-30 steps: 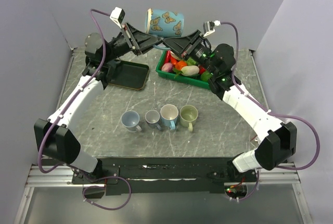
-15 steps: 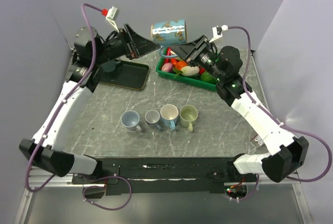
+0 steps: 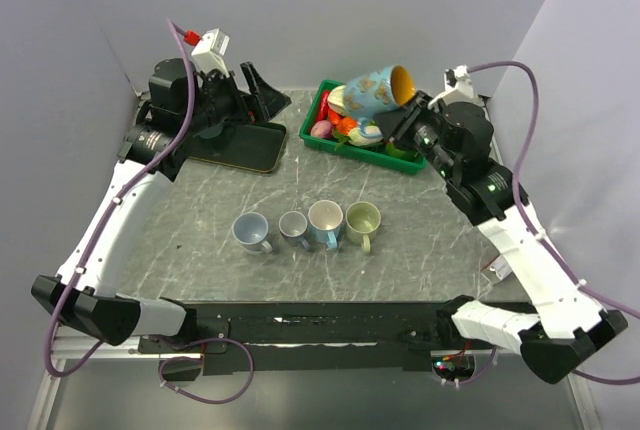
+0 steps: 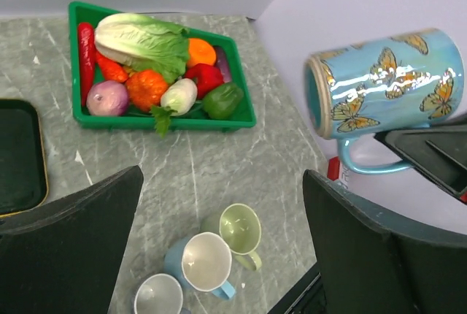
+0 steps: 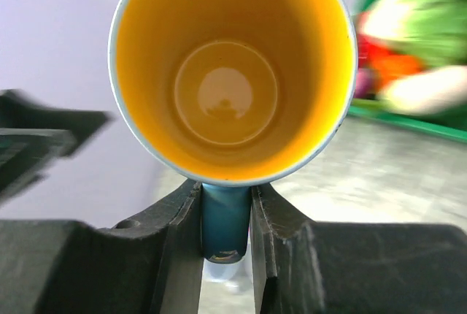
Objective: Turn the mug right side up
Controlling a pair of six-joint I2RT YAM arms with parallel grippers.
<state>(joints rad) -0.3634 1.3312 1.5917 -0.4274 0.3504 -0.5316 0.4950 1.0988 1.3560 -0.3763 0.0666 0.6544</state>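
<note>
Mug handle [image 5: 225, 220] half hidden between fingers [image 5: 175, 244]; vegetable tray [image 5: 417, 128] blurred.

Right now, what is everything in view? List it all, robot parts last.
butterfly mug: one, blue outside with butterflies, yellow inside; held in the air over the green tray, tilted
small mugs: four, two bluish, one grey, one pale green; upright in a row mid-table
green tray: one, green; far side of the table, right of centre
vegetables: a pile, mixed green, red, orange and white; in the green tray
black tray: one, black; far left of the table
table: one, grey marbled
left gripper: one, black; open, above the black tray
right gripper: one, black; shut on the butterfly mug's handle
</note>
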